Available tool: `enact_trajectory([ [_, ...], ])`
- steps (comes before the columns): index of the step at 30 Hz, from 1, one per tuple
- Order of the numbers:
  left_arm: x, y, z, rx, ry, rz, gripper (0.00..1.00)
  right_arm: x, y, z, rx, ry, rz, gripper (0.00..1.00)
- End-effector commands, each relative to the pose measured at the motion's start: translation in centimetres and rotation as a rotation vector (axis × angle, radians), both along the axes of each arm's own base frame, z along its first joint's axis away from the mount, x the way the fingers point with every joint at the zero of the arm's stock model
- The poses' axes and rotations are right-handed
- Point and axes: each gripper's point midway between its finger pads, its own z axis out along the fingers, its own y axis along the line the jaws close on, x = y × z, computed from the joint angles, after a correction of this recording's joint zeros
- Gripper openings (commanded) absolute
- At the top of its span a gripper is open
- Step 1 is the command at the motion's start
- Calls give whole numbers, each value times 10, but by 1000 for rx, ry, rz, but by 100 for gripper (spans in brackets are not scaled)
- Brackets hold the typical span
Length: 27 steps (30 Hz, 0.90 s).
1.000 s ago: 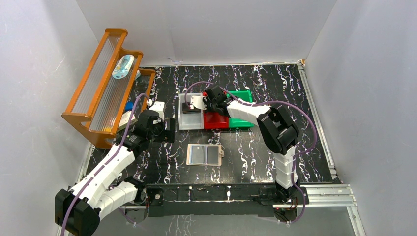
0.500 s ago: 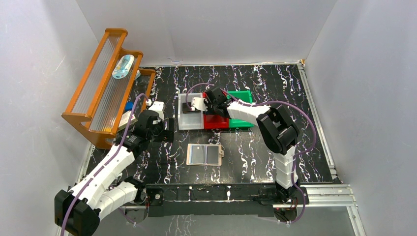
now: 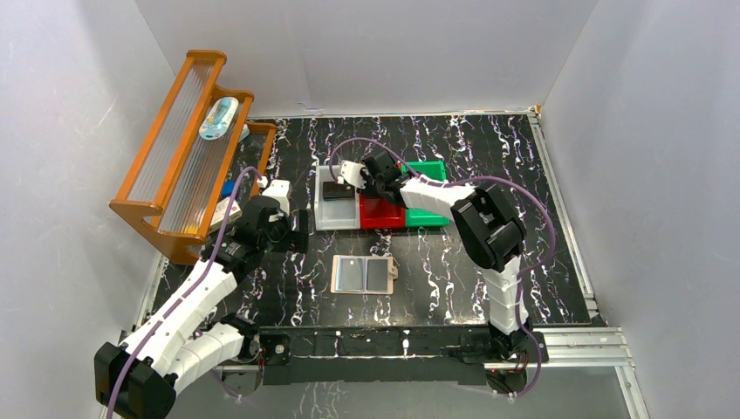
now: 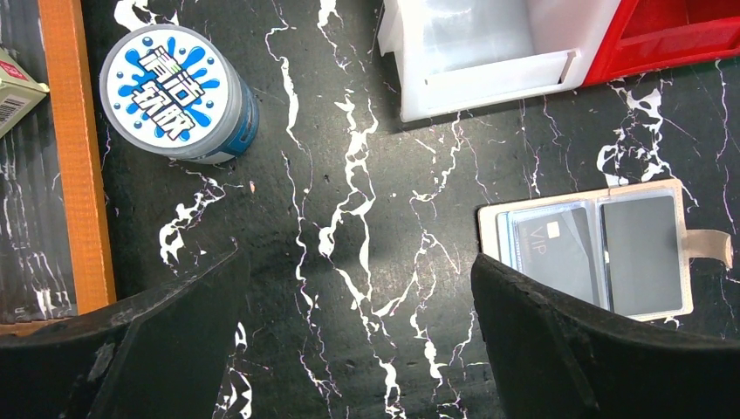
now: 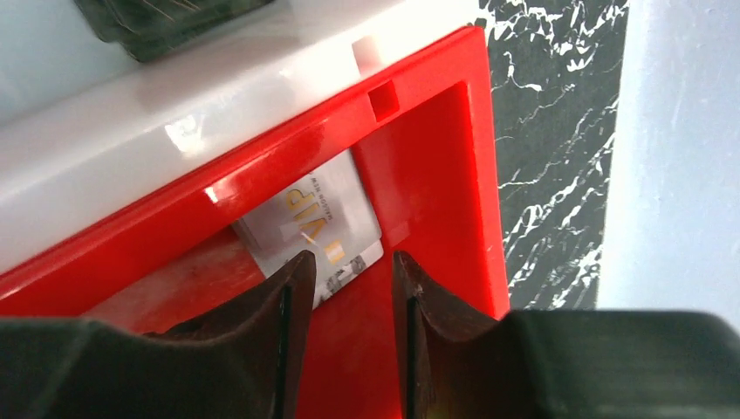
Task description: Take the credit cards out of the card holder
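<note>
The tan card holder (image 3: 364, 274) lies open on the black marble table, its strap tab to the right. In the left wrist view the card holder (image 4: 602, 253) shows a dark VIP card (image 4: 558, 249) in its left pocket and another dark card (image 4: 641, 253) in its right. My left gripper (image 4: 358, 262) hangs wide open over bare table just left of it, the left gripper (image 3: 297, 234) empty. Over the red bin (image 5: 436, 175), my right gripper (image 5: 349, 262) stands open with nothing between its fingers. A white VIP card (image 5: 314, 223) lies in that bin.
A white bin (image 3: 325, 214), the red bin (image 3: 384, 214) and a green bin (image 3: 432, 170) stand in a row behind the holder. A dark wallet-like case lies in the white bin. An orange rack (image 3: 183, 148) is at the left, with a white-lidded round tub (image 4: 174, 92) beside it.
My right gripper went from shut to open over the red bin and its wrist shifted slightly toward the back. The left arm and the card holder stayed put.
</note>
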Motion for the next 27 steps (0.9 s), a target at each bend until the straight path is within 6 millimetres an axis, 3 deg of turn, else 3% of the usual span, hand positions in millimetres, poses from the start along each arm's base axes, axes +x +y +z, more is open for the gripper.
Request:
enact_trajectory([
  [1,2,0,10,-6,-24,-7,98,-4,28,68,290,-28,-46,47],
  [7,2,-4,6,-10,-5,-20,98,-27,24,124,544,-58,-127,51],
  [9,2,-4,5,-9,-1,-21,98,-40,19,150,645,-56,-147,53],
  [13,2,-3,4,-6,2,-13,98,-88,26,176,878,114,-135,54],
  [15,3,-2,5,-4,1,-10,98,-126,41,182,986,289,-56,56],
  [17,3,-1,6,-4,-7,-4,98,-151,45,180,1057,414,-45,56],
  [23,4,5,11,5,-33,29,98,-164,42,169,1178,658,-348,58],
  [27,4,6,15,-3,-45,37,98,-172,38,157,1241,763,-441,81],
])
